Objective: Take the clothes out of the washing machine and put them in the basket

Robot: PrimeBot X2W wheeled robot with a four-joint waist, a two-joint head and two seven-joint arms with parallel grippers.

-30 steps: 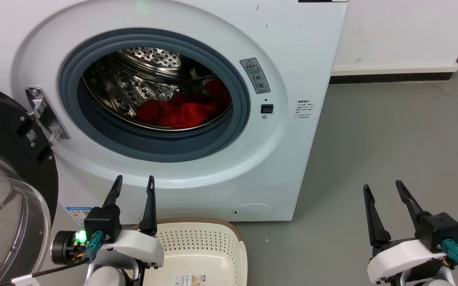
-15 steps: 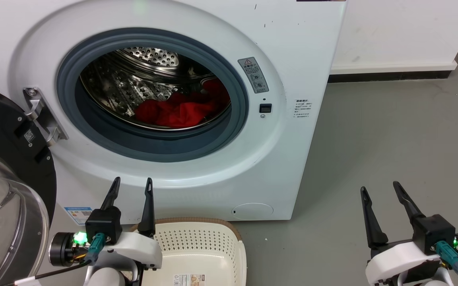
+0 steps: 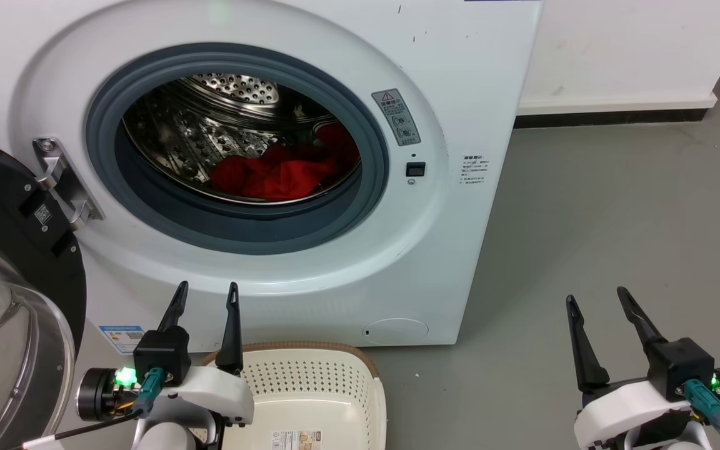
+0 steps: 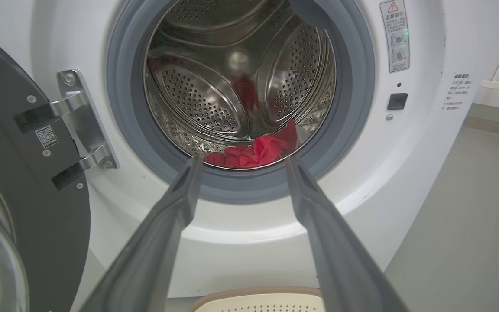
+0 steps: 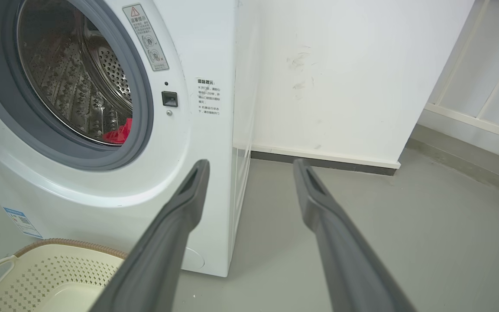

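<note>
The white washing machine (image 3: 472,75) stands in front of me with its porthole uncovered. Red clothes (image 3: 279,175) lie bunched at the bottom of the steel drum, seen too in the left wrist view (image 4: 254,152) and as a sliver in the right wrist view (image 5: 117,133). The cream basket (image 3: 310,381) with a brown rim sits on the floor below the porthole, nothing in it but a paper label. My left gripper (image 3: 207,289) hangs open just above the basket's back left corner. My right gripper (image 3: 596,297) is open over the bare floor to the right of the machine.
The dark-framed glass door (image 3: 4,300) hangs swung out at the left, close beside my left arm. Grey floor (image 3: 616,206) stretches to the right of the machine, up to a white wall with a dark skirting (image 3: 610,117).
The head view has shifted slightly, so the machine sits a little further left. Both grippers stay open in about the same places.
</note>
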